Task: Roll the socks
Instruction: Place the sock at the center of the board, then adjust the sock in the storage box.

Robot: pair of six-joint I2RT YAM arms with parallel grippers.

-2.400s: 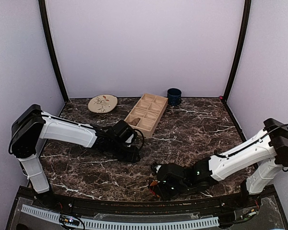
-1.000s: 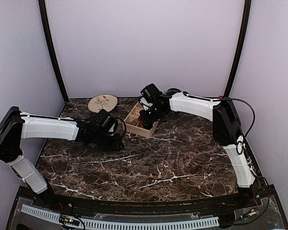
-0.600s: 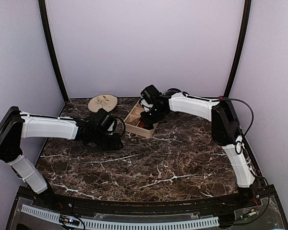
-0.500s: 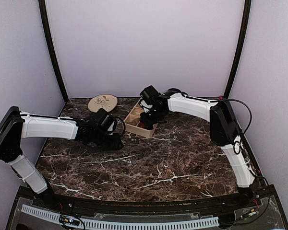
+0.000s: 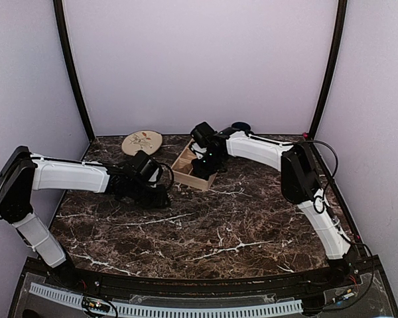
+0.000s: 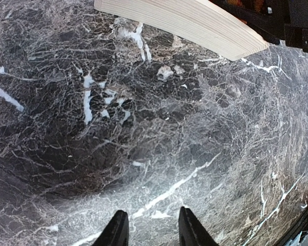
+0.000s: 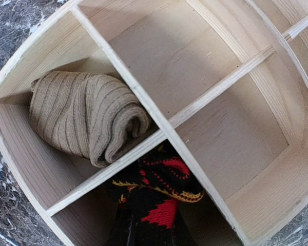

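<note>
The tan sock (image 7: 87, 118) lies rolled in a corner compartment of the wooden tray (image 7: 174, 56). The black argyle sock (image 7: 161, 197) hangs bunched in the adjoining compartment, and my right gripper (image 7: 153, 233) is shut on it from above, its fingers mostly hidden by the fabric. From above, the right gripper (image 5: 204, 163) is over the near end of the tray (image 5: 184, 167); only the tan sock shows there. My left gripper (image 5: 161, 197) hovers low over the marble left of the tray. In its own view the left gripper (image 6: 152, 211) is open, with nothing between the fingers.
A decorated plate (image 5: 142, 142) lies at the back left. A dark blue mug (image 5: 241, 126) stands behind the tray, partly hidden by the right arm. The tray's wooden edge (image 6: 185, 20) crosses the top of the left wrist view. Purple walls enclose the marble table (image 5: 239, 218).
The right arm has swung from the table's front to the tray carrying the black sock, then shifted slightly left. The left arm has pulled back a little to the left.
</note>
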